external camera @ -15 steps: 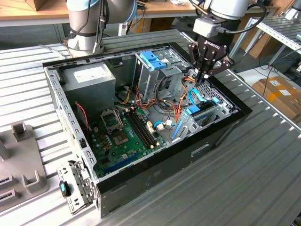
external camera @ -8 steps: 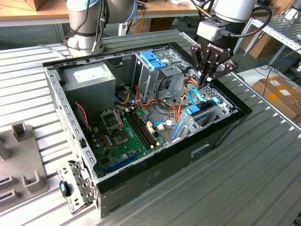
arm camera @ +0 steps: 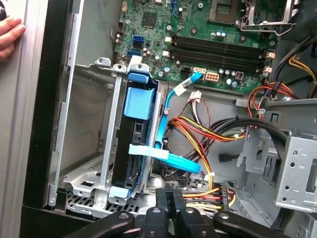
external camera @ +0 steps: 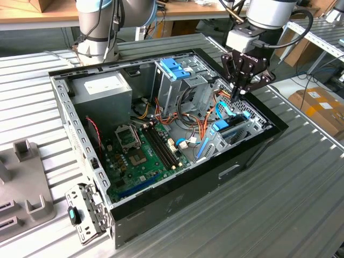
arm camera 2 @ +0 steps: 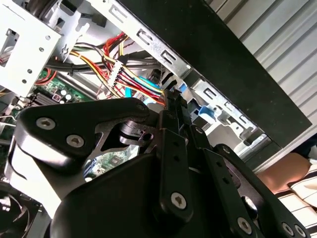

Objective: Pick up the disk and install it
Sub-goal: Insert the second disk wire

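Light-blue rails frame the disk [arm camera: 132,144], which stands on edge in the bay [arm camera: 84,183] at the case's [external camera: 177,207] front corner, its label face hidden and its lower end cut off behind the bay's metal. The gripper [external camera: 240,92] hangs just above that corner, fingers [arm camera: 171,201] nearly closed on something thin. Fingertips of a hand [arm camera: 10,34] show beyond the case's edge, the rest cut off.

The exterior view looks down on my whole open computer case [external camera: 177,140] from off the arm. Both wrist views sit close behind my hand [arm camera: 171,198], sharing the coloured wires [arm camera 2: 133,74].
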Available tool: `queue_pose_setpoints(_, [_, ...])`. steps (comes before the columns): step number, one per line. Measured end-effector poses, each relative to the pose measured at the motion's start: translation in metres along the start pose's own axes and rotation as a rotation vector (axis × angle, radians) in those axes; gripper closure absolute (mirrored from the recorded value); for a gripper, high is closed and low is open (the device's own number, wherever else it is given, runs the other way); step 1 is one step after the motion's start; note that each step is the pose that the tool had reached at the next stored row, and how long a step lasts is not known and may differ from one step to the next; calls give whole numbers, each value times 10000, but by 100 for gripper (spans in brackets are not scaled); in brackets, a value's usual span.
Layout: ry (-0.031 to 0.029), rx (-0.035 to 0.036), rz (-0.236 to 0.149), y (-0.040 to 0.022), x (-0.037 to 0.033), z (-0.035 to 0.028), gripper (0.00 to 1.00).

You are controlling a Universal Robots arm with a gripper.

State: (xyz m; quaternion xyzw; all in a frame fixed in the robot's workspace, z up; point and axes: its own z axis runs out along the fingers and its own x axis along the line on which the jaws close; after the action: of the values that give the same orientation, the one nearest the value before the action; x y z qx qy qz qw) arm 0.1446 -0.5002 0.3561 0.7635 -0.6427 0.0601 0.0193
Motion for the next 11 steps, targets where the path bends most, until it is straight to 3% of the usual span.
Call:
queue_pose_setpoints(3, [47,122,30,23,1,-1,84])
queue_pose_setpoints(11, [53,135,71,64,61,6,84])
